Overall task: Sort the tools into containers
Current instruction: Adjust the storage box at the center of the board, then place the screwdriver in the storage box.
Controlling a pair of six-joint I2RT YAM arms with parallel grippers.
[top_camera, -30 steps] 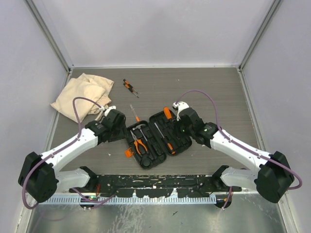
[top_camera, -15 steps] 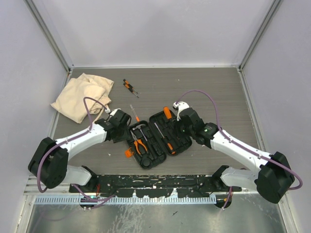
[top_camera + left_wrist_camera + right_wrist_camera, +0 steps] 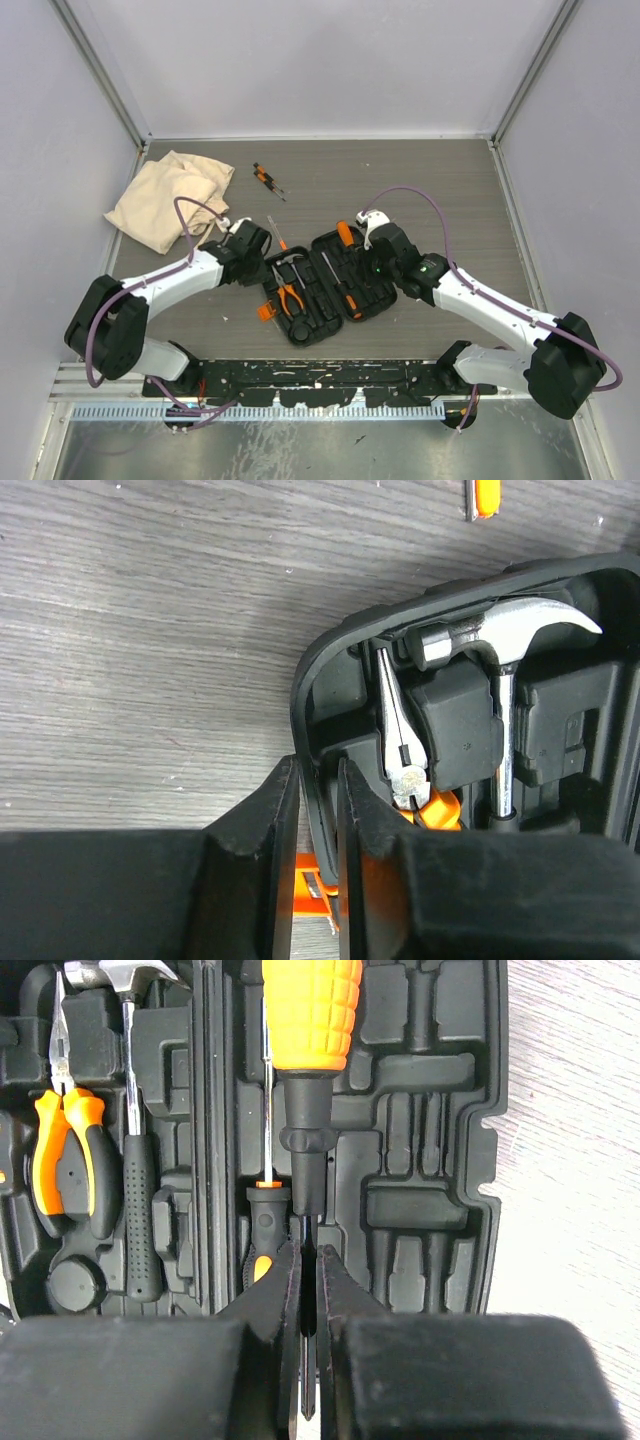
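Observation:
The black tool case [image 3: 318, 332] lies open mid-table. Its left half holds orange-handled pliers [image 3: 65, 1155] and a small claw hammer [image 3: 520, 620]. The right half holds a black-and-orange screwdriver [image 3: 263, 1225]. My left gripper [image 3: 262, 258] straddles the case's left wall [image 3: 318, 670], one finger [image 3: 272, 820] outside it and the other inside, pressed on the rim. My right gripper [image 3: 310, 1260] is shut on the steel shaft of an orange-handled screwdriver [image 3: 310, 1010], held just over the right half [image 3: 430, 1110]. Its handle [image 3: 343, 233] points to the far side.
A loose screwdriver [image 3: 277, 233] lies on the table just beyond the case. A few small ones [image 3: 268, 180] lie farther back. A beige cloth bag [image 3: 170, 195] sits crumpled at the far left. An orange latch [image 3: 264, 312] sticks out of the case's near left edge.
The left arm has swung in towards the case, and its jaws have narrowed onto the left rim. The right arm and its screwdriver have stayed put.

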